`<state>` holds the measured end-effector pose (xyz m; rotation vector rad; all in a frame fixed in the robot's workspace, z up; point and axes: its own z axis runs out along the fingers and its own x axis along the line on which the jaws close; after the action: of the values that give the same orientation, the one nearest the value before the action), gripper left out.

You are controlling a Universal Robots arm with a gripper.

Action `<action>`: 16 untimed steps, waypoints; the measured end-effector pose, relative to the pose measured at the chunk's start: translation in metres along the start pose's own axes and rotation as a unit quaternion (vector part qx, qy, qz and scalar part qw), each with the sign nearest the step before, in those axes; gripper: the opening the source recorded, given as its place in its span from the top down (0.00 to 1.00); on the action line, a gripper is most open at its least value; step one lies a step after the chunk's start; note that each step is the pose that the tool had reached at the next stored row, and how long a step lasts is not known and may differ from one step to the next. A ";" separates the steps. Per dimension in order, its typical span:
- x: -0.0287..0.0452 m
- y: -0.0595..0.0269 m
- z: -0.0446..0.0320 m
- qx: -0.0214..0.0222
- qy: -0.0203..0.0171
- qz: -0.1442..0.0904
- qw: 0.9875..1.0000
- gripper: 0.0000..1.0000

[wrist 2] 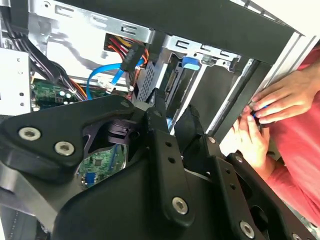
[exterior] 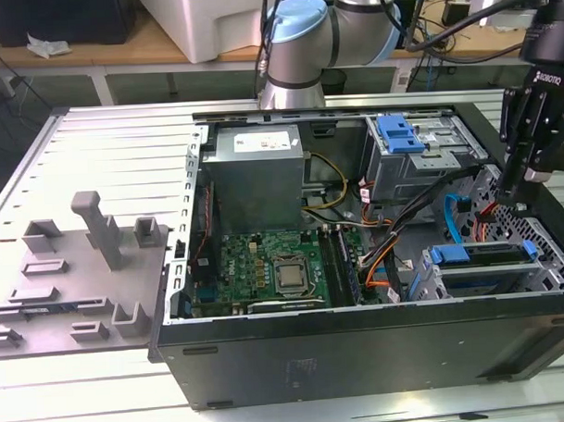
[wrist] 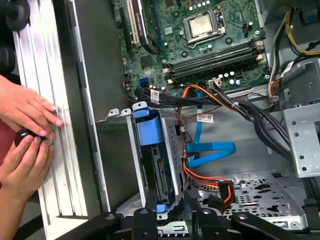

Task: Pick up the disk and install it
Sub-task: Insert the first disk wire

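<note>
The disk [wrist: 162,175] stands on edge inside the grey drive cage [wrist: 172,150], under its blue handle [wrist: 148,127]; its connector edge faces the loose blue and orange cables. In the second wrist view the disk [wrist 2: 173,82] sits just beyond my fingertips. My gripper [wrist: 170,215] hovers over the cage's end with its black fingers [wrist: 146,220] slightly apart and nothing clamped; a small blue tab shows in the gap. In the exterior view the gripper [exterior: 515,198] hangs above the case's right rim, over the cage [exterior: 479,278].
A person's hands [wrist: 25,120] rest on the table rail beside the case wall, close to my gripper [wrist 2: 172,117]. Inside the open case are the motherboard [exterior: 265,267], power supply [exterior: 257,170], a second blue-handled cage [exterior: 400,137] and cables. A grey fixture plate [exterior: 71,283] lies at the exterior view's left.
</note>
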<state>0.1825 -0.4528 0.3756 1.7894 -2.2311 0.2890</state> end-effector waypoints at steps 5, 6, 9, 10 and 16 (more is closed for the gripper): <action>-0.0107 0.0012 -0.0004 -0.004 0.000 0.011 1.000 0.65; -0.0153 0.0021 -0.0009 -0.004 0.000 0.011 1.000 0.65; -0.0288 0.0044 -0.0029 -0.003 0.002 0.011 1.000 0.65; -0.0318 0.0046 -0.0031 -0.003 0.003 0.011 1.000 0.65; -0.0378 -0.0029 -0.0007 -0.005 0.008 0.011 1.000 0.65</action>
<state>0.1931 -0.4183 0.3638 1.7524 -2.2391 0.2934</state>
